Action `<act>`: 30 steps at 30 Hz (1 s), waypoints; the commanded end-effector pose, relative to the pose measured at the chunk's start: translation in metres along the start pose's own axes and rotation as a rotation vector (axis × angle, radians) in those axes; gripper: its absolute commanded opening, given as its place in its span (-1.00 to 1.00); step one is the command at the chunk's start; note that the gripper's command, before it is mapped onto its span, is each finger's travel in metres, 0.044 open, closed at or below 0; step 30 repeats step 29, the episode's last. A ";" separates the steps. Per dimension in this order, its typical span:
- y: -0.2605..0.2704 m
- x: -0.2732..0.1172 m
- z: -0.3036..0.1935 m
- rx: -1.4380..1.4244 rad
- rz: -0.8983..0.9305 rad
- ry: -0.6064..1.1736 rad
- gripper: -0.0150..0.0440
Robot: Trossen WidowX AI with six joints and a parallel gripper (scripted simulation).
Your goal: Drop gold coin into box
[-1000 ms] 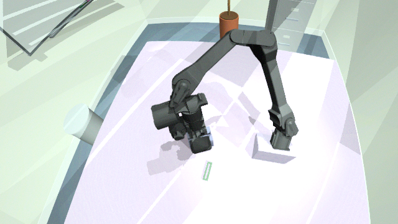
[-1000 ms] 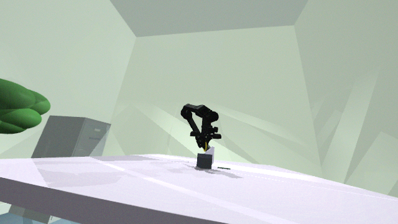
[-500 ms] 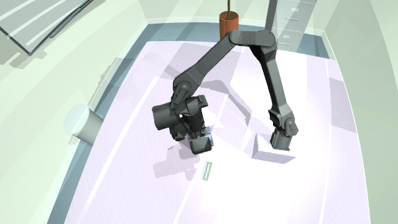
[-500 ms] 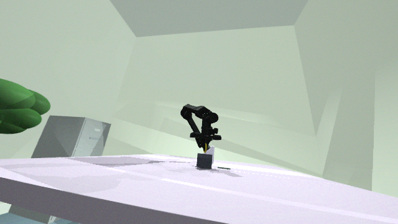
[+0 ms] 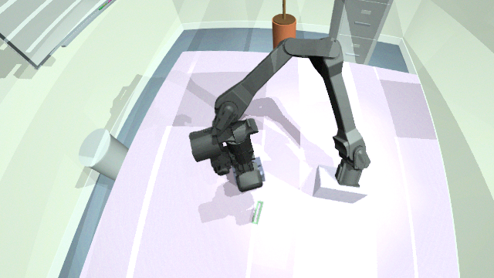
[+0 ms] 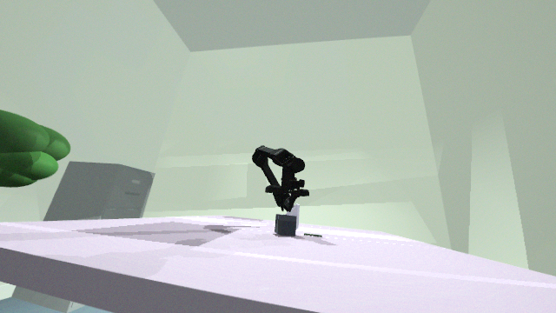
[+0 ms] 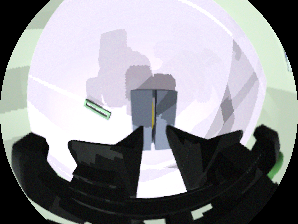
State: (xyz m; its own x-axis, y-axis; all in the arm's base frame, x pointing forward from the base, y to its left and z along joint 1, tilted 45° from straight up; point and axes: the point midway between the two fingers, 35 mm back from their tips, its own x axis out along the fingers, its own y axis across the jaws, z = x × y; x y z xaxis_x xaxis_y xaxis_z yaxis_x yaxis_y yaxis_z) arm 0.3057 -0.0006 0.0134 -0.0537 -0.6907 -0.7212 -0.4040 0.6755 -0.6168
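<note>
I'm hanging right over the grey box (image 7: 153,111), wrist pointed down, and my gripper (image 7: 154,141) stands partly open with nothing between the fingers. Through the wrist view the two dark fingers frame the box lid, and there's the coin (image 7: 154,112), a thin gold line sitting in the slot along the middle of the lid. It is apart from both my fingers; how deep it has gone I can't quite tell, the line is so slim.

Off to the left in the wrist view lies the dark-green holder (image 7: 97,107), flat on the pale table (image 7: 200,50), with no coin standing in it. From the top view the same holder (image 5: 257,212) sits near the box (image 5: 259,170), a little towards the front edge, while my wrist covers most of the lid. From the exterior view the box (image 6: 286,224) is a small dark block directly under my gripper (image 6: 288,206), the holder (image 6: 313,235) a thin strip just beside it.
</note>
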 end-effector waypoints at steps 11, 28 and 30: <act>0.000 -0.017 0.000 0.000 0.001 0.000 0.59; 0.000 -0.060 -0.003 -0.003 -0.004 0.002 1.00; 0.000 -0.060 -0.003 -0.003 -0.004 0.002 1.00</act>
